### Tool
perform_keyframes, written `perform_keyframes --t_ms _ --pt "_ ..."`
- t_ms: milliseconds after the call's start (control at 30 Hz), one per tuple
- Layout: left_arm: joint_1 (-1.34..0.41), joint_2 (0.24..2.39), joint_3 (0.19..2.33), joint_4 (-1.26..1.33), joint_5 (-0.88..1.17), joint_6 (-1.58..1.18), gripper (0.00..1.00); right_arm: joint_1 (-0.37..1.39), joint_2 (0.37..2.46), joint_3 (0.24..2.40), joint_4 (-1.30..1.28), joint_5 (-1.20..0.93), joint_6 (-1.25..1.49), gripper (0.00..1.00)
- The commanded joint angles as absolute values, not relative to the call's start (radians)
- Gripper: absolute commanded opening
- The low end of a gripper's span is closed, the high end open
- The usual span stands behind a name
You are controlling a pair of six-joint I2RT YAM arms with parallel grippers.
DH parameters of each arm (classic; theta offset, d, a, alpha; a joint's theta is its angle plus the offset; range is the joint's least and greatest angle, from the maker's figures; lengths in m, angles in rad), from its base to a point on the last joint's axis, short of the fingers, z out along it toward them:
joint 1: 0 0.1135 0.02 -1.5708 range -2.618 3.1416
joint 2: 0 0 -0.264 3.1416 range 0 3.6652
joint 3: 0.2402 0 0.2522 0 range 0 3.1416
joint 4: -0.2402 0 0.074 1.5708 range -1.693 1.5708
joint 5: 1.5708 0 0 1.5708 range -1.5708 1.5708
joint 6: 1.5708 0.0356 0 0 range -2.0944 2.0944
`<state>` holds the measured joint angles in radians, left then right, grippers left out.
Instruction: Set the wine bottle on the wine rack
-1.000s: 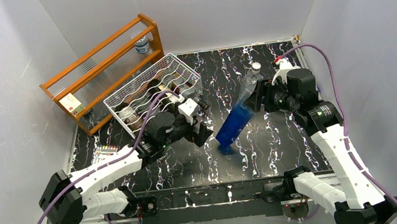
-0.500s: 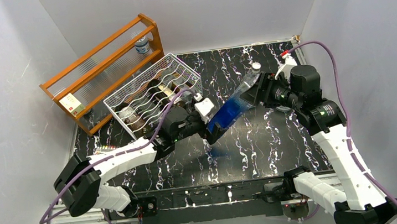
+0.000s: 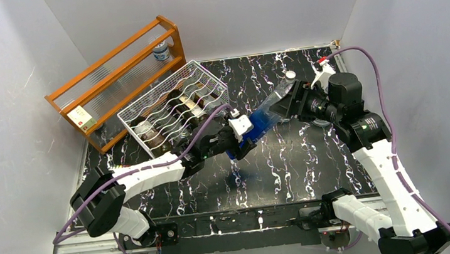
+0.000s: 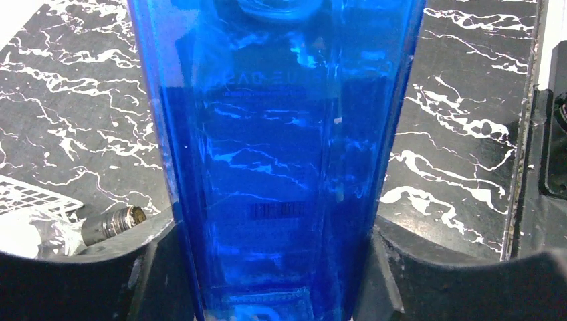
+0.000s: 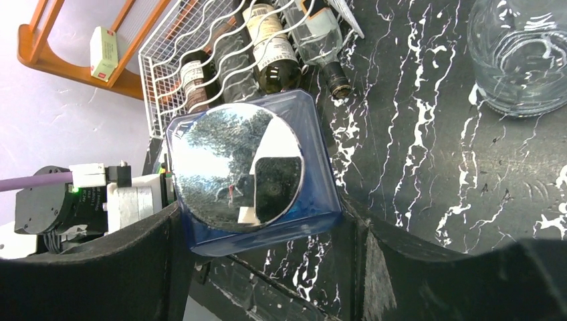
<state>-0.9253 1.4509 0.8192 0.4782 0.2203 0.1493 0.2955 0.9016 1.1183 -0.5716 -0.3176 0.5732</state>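
Observation:
The wine bottle is blue, square-sided glass, held tilted above the table between both arms. My left gripper is shut on its lower left end. In the left wrist view both fingers press the bottle's sides around the left gripper. My right gripper is shut on the upper right end. The right wrist view shows that end with a round silver face, wedged between the right gripper's fingers. The white wire wine rack stands to the left of the bottle.
Several bottles lie in the rack's cradles. An orange wooden shelf with a small jar stands behind it. A clear glass bottle stands on the table close behind the right gripper. White walls enclose three sides.
My left gripper has reached right to the blue bottle's lower end and closed on it. The right gripper has lifted the bottle and laid it flatter.

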Motion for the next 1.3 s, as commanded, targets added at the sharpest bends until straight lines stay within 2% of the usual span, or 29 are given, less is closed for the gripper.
perform_keyframes --t_ms 0,33,67,100,200,367,533,800,1133,1267 --pt "-0.927 1.411 0.825 0.549 0.228 0.225 0.43 0.295 0.882 1.184 -0.38 -0.399 0.643 0.46" --pt "-0.927 1.409 0.822 0.55 0.223 0.242 0.31 0.295 0.882 1.182 -0.382 -0.402 0.638 0.46" --pt "-0.927 1.407 0.822 0.55 0.217 0.259 0.12 0.295 0.882 1.179 -0.388 -0.404 0.633 0.46" --pt "-0.927 1.405 0.819 0.553 0.199 0.27 0.0 0.295 0.882 1.177 -0.394 -0.403 0.627 0.47" --pt "-0.927 1.388 0.802 0.587 0.17 0.313 0.0 0.295 0.883 1.18 -0.423 -0.4 0.595 0.54" --pt "-0.927 1.316 0.776 0.637 0.138 0.44 0.0 0.295 0.866 1.196 -0.474 -0.38 0.529 0.85" --pt "-0.927 1.259 0.821 0.493 0.094 0.63 0.0 0.294 0.835 1.218 -0.496 -0.33 0.477 0.97" --pt "-0.927 1.142 0.753 0.492 -0.002 0.824 0.0 0.294 0.835 1.336 -0.597 -0.25 0.324 0.98" --pt "-0.927 1.064 0.716 0.539 -0.069 1.134 0.0 0.296 0.902 1.337 -0.594 -0.425 0.218 0.98" --pt "-0.927 1.051 0.718 0.559 -0.066 1.238 0.0 0.296 0.962 1.328 -0.602 -0.576 0.173 0.98"
